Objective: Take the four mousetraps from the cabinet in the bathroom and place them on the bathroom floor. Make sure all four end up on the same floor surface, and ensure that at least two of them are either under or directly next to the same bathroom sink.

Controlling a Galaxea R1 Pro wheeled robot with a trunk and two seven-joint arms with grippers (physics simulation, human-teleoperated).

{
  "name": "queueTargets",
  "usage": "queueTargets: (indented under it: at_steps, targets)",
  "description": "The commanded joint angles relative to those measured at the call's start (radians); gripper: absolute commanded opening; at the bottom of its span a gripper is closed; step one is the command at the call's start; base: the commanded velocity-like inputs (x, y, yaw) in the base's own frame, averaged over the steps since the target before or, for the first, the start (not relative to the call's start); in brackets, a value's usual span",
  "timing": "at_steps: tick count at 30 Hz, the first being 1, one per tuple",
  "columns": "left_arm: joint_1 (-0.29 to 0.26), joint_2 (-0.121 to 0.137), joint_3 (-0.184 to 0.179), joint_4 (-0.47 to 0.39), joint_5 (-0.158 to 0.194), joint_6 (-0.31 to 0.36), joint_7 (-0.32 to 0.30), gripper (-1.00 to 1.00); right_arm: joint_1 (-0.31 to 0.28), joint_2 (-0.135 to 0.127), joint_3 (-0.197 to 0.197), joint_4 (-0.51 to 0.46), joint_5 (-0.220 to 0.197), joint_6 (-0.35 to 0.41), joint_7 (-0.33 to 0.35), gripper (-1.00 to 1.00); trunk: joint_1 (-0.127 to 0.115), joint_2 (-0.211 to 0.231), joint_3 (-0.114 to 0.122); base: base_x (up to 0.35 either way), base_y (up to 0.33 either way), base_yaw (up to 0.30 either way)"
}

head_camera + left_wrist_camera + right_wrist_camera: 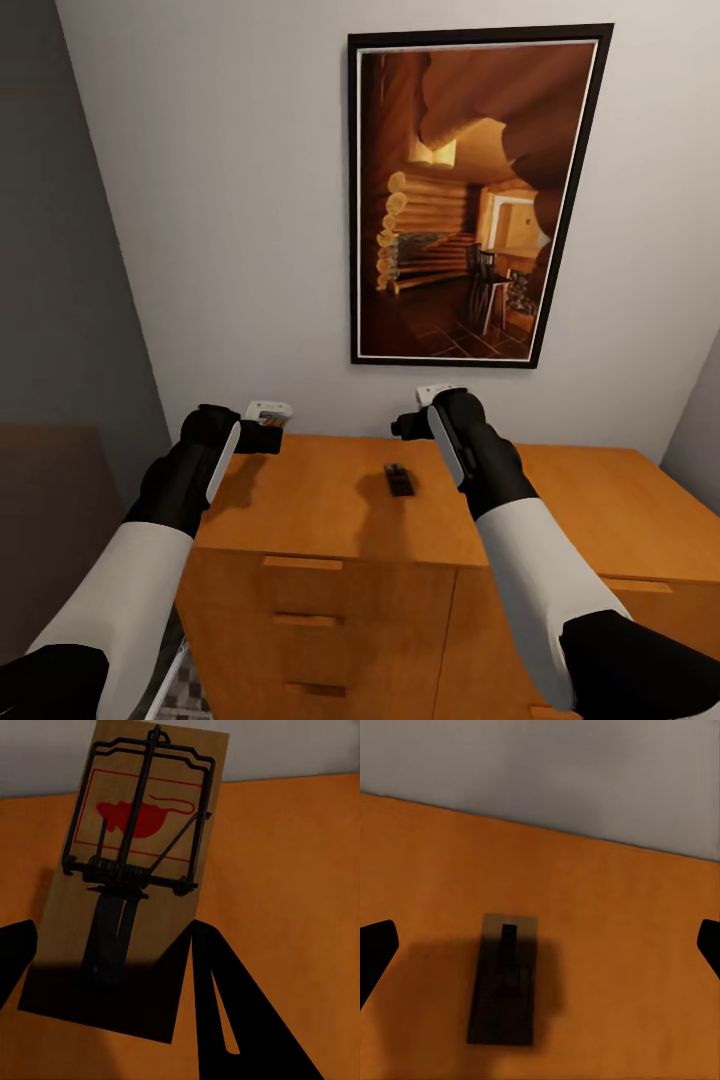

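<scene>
One mousetrap (131, 870), a pale wooden slab with a red mouse print and a dark wire spring, sits between the fingers of my left gripper (112, 934), which is shut on it. That trap (268, 409) is held just above the back left corner of the cabinet (300, 500), at my left gripper (262, 432). A second mousetrap (400, 480) lies flat on the cabinet top, near the middle. My right gripper (410, 420) hovers above and slightly behind it. In the right wrist view this gripper (542, 939) is open, with the trap (502, 979) in its shadow below.
The cabinet has drawer fronts with bar handles (302, 563) facing me and stands against a white wall with a large framed picture (470, 195). A grey wall (60, 250) closes the left side. A strip of patterned bathroom floor (188, 695) shows beside the cabinet.
</scene>
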Motion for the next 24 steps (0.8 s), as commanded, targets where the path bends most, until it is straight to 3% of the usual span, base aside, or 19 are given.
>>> queueTargets:
  at_steps: [1,6,11,24]
  targets:
    - [-0.001,0.0,0.0,-0.001,-0.012,0.003,-0.009,-1.0,-0.001,0.0,-0.005,0.006,-0.002,0.004,-0.005,1.0,0.0,-0.001,-0.001,0.005,0.004,0.0]
    - [-0.001,0.0,0.0,0.0,-0.011,0.003,-0.009,-1.0,-0.02,0.0,-0.035,0.093,-0.002,0.004,-0.006,1.0,0.0,-0.001,-0.001,0.002,0.002,0.0]
    - [-0.001,-0.001,0.0,0.0,-0.011,0.003,-0.009,-1.0,-0.091,0.0,-0.066,0.222,-0.005,0.004,-0.006,1.0,0.0,-0.001,-0.001,0.0,0.0,0.0]
    - [-0.001,-0.008,-0.001,-0.002,-0.015,0.003,-0.009,-1.0,-0.169,0.0,-0.086,0.31,-0.008,0.004,-0.007,1.0,0.0,-0.001,-0.001,0.002,0.0,0.0]
